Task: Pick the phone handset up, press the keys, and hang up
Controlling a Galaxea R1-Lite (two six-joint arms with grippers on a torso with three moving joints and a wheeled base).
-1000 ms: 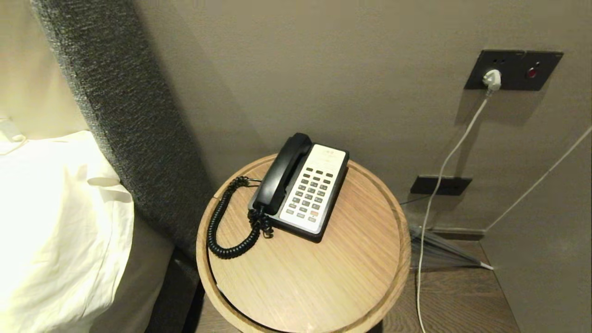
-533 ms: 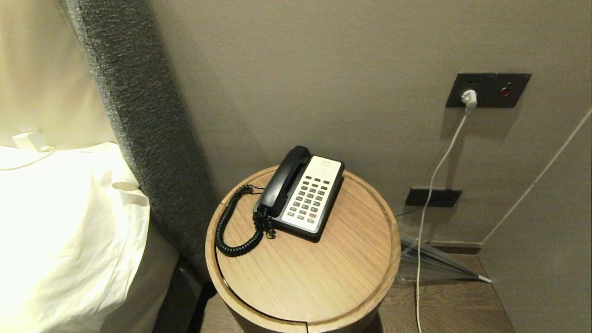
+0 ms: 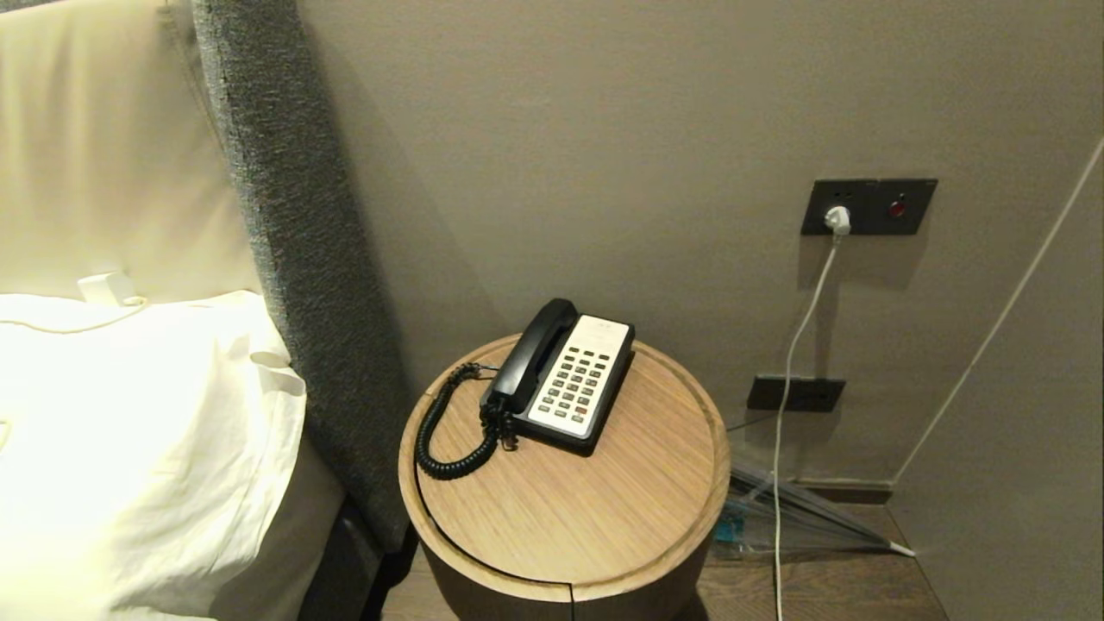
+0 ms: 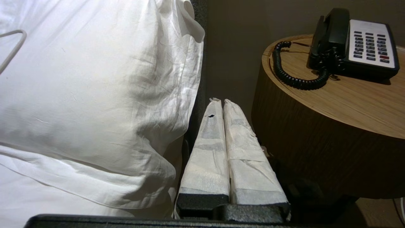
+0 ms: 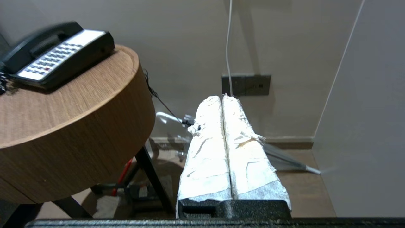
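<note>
Phone handset (image 3: 533,356) seated in cradle, left side of phone base (image 3: 576,386), on round desk (image 3: 604,509). Left tool (image 4: 223,100) closed, empty, low between pillow (image 4: 95,95) and desk. Right tool (image 5: 222,97) closed, empty, beside desk.

A hotel bedroom. A bed with a white pillow (image 3: 129,431) and padded headboard (image 3: 293,259) stands beside a round counter (image 3: 604,535) carrying a desk phone (image 3: 573,379).

Black phone handset (image 3: 533,354) cradled on phone base, coiled cord attached.
</note>
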